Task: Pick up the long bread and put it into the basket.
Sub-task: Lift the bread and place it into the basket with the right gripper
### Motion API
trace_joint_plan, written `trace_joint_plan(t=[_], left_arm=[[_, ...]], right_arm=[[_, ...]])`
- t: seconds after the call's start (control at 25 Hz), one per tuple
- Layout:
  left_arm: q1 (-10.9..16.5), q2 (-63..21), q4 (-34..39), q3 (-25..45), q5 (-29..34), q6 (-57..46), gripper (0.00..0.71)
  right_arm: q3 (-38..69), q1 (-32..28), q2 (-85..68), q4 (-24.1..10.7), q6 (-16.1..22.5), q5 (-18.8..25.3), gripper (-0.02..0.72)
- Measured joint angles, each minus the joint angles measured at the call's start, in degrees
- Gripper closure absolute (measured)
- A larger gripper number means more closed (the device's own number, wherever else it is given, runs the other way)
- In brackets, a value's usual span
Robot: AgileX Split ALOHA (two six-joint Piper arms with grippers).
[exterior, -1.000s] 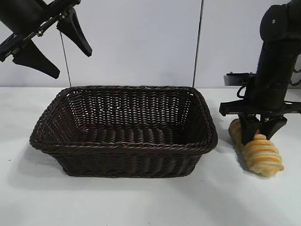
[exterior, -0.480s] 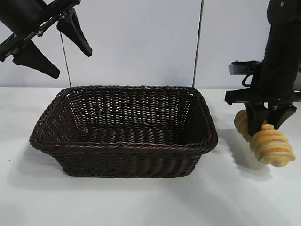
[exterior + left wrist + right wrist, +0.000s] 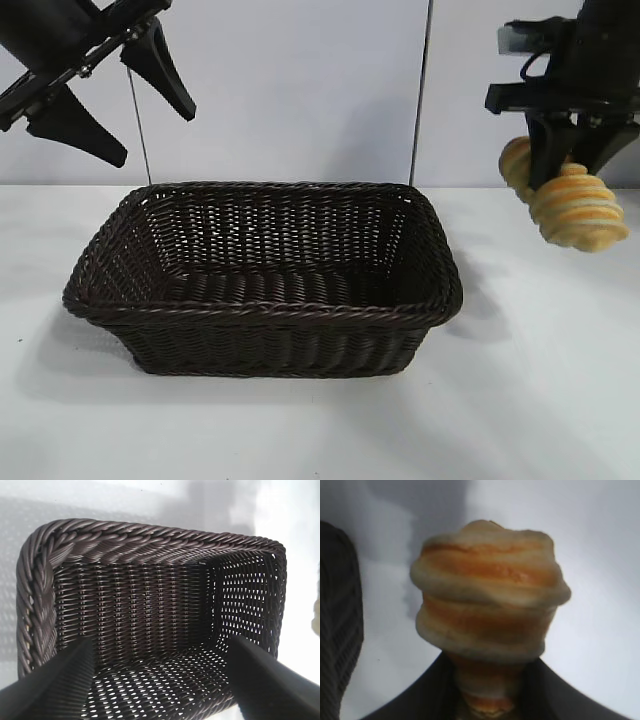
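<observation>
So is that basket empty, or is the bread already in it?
Empty. The basket shows only bare weave inside; the bread hangs in the right gripper, up beside it.

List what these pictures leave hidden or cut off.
- Middle of the long bread: exterior view, covered by the right gripper fingers.
- Its far end: right wrist view, behind the near end.
- Right arm: exterior view, cut by top and right edges.
- Left gripper mount: exterior view, cut by the top-left corner.
- Basket near end: left wrist view, behind its fingers.
</observation>
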Motion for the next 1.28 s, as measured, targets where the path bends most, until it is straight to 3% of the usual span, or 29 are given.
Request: trace_joint_plan(t=[0.28, 0.64, 0.96, 1.28], left_arm=[[0.0, 0.0, 0.0, 0.0, 0.0, 0.0, 0.170], [0.0, 0.0, 0.0, 0.0, 0.0, 0.0, 0.170], [0.0, 0.0, 0.0, 0.0, 0.0, 0.0, 0.170], [0.0, 0.0, 0.0, 0.0, 0.5, 0.0, 0.170]], right_arm=[[0.0, 0.2, 0.0, 5.5, -1.8, 0.5, 0.461], [0.0, 9.7, 0.0, 5.8, -2.2, 0.3, 0.461], [0.0, 20.2, 0.1, 6.0, -4.7, -5.1, 0.461], [0.0, 24.5, 4.1, 6.7, -5.1, -9.0, 0.461]])
